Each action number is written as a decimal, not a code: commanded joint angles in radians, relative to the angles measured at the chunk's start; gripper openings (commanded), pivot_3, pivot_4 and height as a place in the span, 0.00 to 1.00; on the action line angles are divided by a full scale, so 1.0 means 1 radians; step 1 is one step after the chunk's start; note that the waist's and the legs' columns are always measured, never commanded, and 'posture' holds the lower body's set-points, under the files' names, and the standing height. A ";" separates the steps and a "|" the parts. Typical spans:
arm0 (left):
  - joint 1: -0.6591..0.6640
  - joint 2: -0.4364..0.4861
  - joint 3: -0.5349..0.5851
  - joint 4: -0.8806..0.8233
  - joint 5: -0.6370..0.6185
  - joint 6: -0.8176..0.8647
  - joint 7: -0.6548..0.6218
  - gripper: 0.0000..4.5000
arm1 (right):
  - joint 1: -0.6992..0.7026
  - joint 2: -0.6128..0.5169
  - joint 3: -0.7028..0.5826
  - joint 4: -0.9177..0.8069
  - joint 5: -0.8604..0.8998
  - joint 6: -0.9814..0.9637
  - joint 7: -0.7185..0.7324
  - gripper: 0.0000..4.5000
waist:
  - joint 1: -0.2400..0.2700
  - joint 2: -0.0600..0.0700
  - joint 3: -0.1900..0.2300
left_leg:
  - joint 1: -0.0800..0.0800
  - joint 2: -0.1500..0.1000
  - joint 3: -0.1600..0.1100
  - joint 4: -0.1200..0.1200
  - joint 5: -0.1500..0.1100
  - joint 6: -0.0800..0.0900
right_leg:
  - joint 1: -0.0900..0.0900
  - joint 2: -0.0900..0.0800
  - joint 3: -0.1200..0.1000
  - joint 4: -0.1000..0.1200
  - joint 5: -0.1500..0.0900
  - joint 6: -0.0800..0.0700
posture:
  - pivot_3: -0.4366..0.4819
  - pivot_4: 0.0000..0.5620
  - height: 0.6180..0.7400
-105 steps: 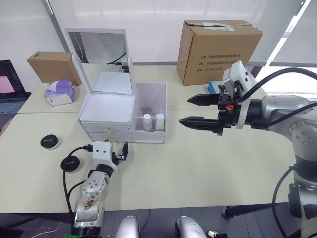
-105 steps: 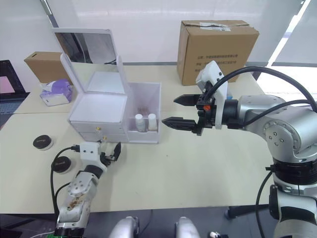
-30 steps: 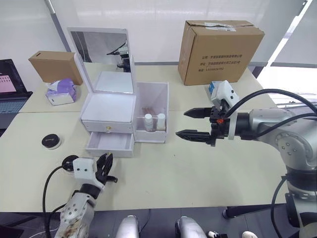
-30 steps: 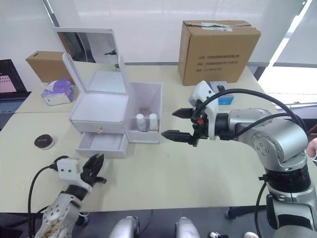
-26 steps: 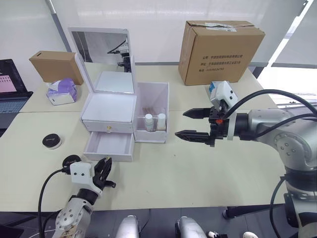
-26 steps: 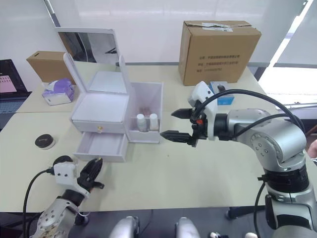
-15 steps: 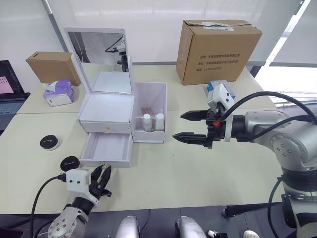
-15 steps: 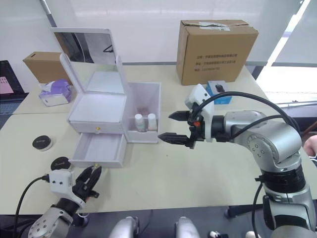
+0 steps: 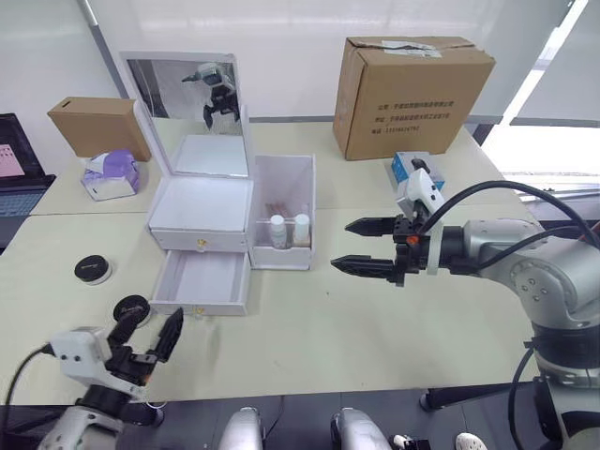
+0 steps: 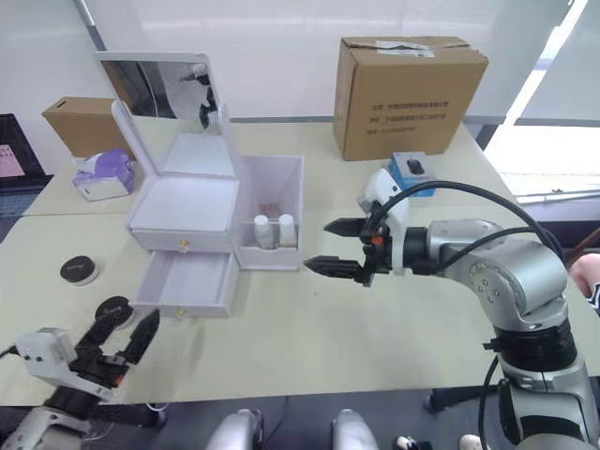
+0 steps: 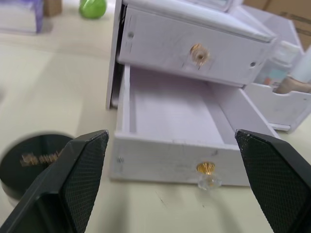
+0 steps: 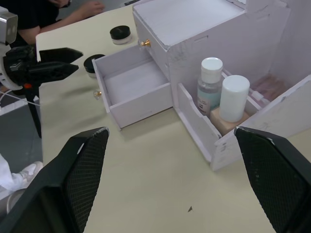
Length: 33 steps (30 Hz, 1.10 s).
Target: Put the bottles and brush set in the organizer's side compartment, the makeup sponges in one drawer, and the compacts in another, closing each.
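Backing my left claw [image 9: 141,336] away from the organizer [image 9: 202,220], I had it low at the near edge of the surface [image 9: 309,337] with its fingers spread wide and nothing between them. Three and a half seconds before, that claw was up at the drawer fronts and both drawers were shut; now the lower drawer [image 9: 202,281] stood pulled well out, and I saw its floor bare in the left wrist view. The upper drawer [image 9: 202,241] was shut.

One compact [image 9: 129,308] lay on the surface just beside the left claw, between it and the open drawer's left corner. The second compact [image 9: 93,270] sat farther left and back, well apart from the organizer.

My right claw [image 9: 366,246] hovered above the surface to the right of the organizer, fingers wide and carrying nothing; it had dropped lower over those seconds.

Beyond the drawer, the side compartment [image 9: 284,211] held both bottles [image 9: 288,231] upright side by side, with the brush set [image 12: 268,87] lying behind them.

I judged the side-compartment step done and the open drawer ready for the compacts. I could not find the makeup sponges on the surface; whether they sat in the shut upper drawer I could not tell.

At the back, the mirror lid [image 9: 187,108] stood raised and a cardboard box [image 9: 412,94] rested behind.
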<state>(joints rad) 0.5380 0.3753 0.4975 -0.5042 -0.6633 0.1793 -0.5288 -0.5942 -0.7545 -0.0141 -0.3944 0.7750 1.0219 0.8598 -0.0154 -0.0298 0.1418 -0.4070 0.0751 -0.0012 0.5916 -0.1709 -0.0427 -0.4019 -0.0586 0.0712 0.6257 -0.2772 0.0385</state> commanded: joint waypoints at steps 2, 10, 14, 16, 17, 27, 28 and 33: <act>0.007 0.174 0.222 0.242 -0.026 -0.057 -0.203 1.00 | 0.043 -0.117 -0.099 0.004 0.015 -0.070 0.123 1.00 | -0.001 0.000 0.000 | 0.000 0.000 0.001 0.000 0.000 0.000 | 0.000 -0.001 0.000 0.000 0.000 0.000 | 0.48 0.27 1.00; -0.092 0.502 0.384 0.820 0.012 -0.109 -0.521 1.00 | 0.180 -0.316 -0.175 0.207 -0.101 -0.248 0.298 1.00 | 0.000 -0.003 0.000 | 0.001 0.002 0.003 -0.001 -0.004 -0.007 | -0.003 -0.003 -0.002 -0.001 -0.003 -0.005 | 0.48 0.27 1.00; -0.164 0.627 0.380 1.076 0.068 -0.191 -0.627 1.00 | 0.223 -0.332 -0.198 0.320 -0.148 -0.298 0.311 1.00 | -0.003 -0.002 0.000 | 0.002 0.006 0.007 -0.003 -0.007 -0.011 | -0.007 -0.003 -0.003 -0.001 -0.003 -0.006 | 0.48 0.27 1.00; -0.207 0.671 0.377 1.176 0.089 -0.230 -0.659 1.00 | 0.249 -0.342 -0.210 0.360 -0.158 -0.311 0.333 1.00 | -0.003 -0.002 0.000 | 0.003 0.007 0.009 -0.003 -0.007 -0.011 | -0.007 -0.003 -0.004 -0.001 -0.003 -0.007 | 0.48 0.27 1.00; -0.226 0.685 0.375 1.209 0.096 -0.246 -0.673 1.00 | 0.255 -0.344 -0.215 0.371 -0.159 -0.316 0.340 1.00 | -0.003 -0.002 0.000 | 0.003 0.008 0.011 -0.004 -0.007 -0.011 | -0.009 -0.003 -0.004 0.000 -0.002 -0.007 | 0.48 0.27 1.00; -0.326 0.725 0.354 1.316 0.137 -0.292 -0.744 1.00 | 0.174 -0.331 -0.152 0.351 -0.160 -0.307 0.368 1.00 | -0.010 -0.001 -0.002 | 0.004 0.011 0.020 -0.010 -0.007 -0.011 | -0.018 -0.003 -0.003 0.005 0.003 -0.008 | 0.48 0.27 1.00; -0.324 0.718 0.355 1.304 0.137 -0.290 -0.745 1.00 | 0.143 -0.326 -0.130 0.337 -0.159 -0.299 0.375 1.00 | -0.010 -0.001 -0.002 | 0.005 0.011 0.020 -0.010 -0.007 -0.011 | -0.018 -0.003 -0.003 0.005 0.004 -0.008 | 0.48 0.27 1.00; -0.260 0.648 0.386 1.177 0.110 -0.251 -0.733 1.00 | -0.093 -0.261 -0.021 0.292 -0.125 -0.197 0.388 1.00 | -0.025 -0.001 -0.002 | 0.008 0.012 0.020 -0.012 -0.007 -0.011 | -0.019 -0.002 -0.003 0.005 0.005 -0.008 | 0.48 0.27 1.00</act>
<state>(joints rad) 0.2609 1.0312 0.8549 0.7186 -0.5345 -0.0834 -1.2662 -0.6388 -1.0197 -0.0412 -0.0730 0.6263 0.7986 1.2418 -0.0404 -0.0306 0.1395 -0.3988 0.0867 0.0196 0.5798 -0.1777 -0.0535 -0.4207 -0.0611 0.0686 0.6309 -0.2705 0.0299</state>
